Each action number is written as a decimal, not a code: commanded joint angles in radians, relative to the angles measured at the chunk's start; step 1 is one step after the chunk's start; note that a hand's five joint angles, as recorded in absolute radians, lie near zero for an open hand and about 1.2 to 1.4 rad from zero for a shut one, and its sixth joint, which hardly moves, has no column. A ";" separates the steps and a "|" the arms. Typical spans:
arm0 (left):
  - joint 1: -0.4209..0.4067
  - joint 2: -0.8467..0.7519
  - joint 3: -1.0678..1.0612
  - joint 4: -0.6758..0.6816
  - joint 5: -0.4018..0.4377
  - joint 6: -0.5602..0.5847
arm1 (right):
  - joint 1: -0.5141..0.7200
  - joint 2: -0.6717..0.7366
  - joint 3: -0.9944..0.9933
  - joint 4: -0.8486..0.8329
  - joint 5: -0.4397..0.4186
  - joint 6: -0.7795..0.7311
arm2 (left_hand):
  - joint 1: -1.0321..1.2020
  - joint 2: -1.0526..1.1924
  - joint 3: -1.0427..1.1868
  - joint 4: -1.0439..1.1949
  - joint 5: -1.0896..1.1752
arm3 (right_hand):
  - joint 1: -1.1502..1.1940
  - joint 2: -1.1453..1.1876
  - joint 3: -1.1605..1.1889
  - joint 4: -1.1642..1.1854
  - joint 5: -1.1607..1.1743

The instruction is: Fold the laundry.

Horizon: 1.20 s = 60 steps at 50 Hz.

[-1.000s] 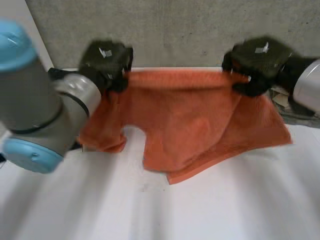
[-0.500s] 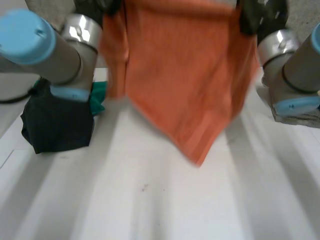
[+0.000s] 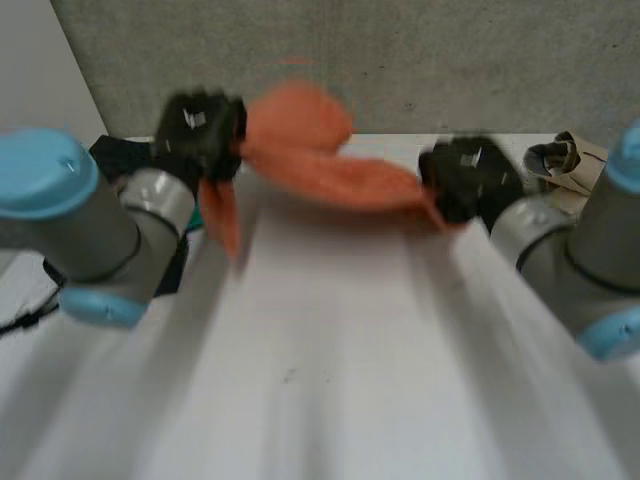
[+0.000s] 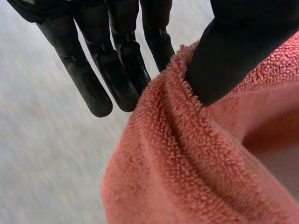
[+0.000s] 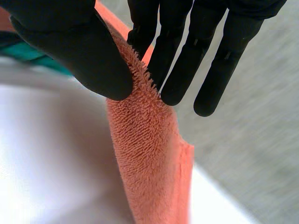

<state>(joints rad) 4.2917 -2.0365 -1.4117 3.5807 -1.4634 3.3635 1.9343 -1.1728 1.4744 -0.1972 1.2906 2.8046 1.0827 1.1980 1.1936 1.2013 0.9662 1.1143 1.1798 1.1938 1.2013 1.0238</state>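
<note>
**Item:** orange towel (image 3: 325, 172), one.
**Location:** in the air above the far edge of the table (image 3: 320, 380), stretched between both hands. One end hangs toward the table beside the left hand.
**Left hand** (image 3: 200, 128): raised over the table's far left. Its thumb nips the towel's edge against straight fingers (image 4: 119, 65).
**Right hand** (image 3: 468, 178): raised over the table's far right. Its thumb and fingers pinch a thin edge.
**Step, as judged:** spreading the towel out ahead of the first fold.
**Next move calls for:** lowering it flat onto the table, edge taut, neither pinch slackened.
</note>
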 commanded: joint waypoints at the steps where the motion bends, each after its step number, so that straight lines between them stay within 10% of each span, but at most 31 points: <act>1: 0.003 -0.146 -0.115 -0.002 -0.002 0.099 | 0.011 0.099 0.126 0.002 -0.031 -0.043 | 0.162 0.047 0.051 0.043 0.104 | 0.282 0.217 0.202 0.195 0.198; 12: 0.025 -0.090 -0.199 -0.011 -0.017 0.232 | -0.005 0.107 0.121 0.005 -0.025 -0.079 | -0.575 -0.691 -0.686 -0.694 -0.633 | 0.282 0.217 0.202 0.195 0.198; 31: 0.086 0.091 -0.474 -0.016 -0.146 0.223 | 0.005 0.107 0.126 0.005 -0.024 -0.073 | -0.555 -0.670 -0.666 -0.674 -0.613 | 0.282 0.217 0.202 0.195 0.198; 47: 0.180 -0.022 -0.405 -0.008 -0.049 0.229 | -0.001 0.107 0.126 0.005 -0.020 -0.066 | -0.047 -0.162 -0.158 -0.166 -0.105 | 0.282 0.217 0.202 0.195 0.198; 60: 0.168 0.038 -0.438 -0.060 -0.031 0.223 | -0.003 0.107 0.124 0.005 -0.020 -0.065 | -0.388 -0.503 -0.499 -0.506 -0.446 | 0.282 0.217 0.202 0.195 0.198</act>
<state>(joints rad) 4.4672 -2.0546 -1.8218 3.5575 -1.4910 3.5897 1.9297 -1.0661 1.5990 -0.1920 1.2698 2.7391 0.6730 0.6850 0.6921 0.6867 0.5181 1.1143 1.1798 1.1943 1.2015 1.0237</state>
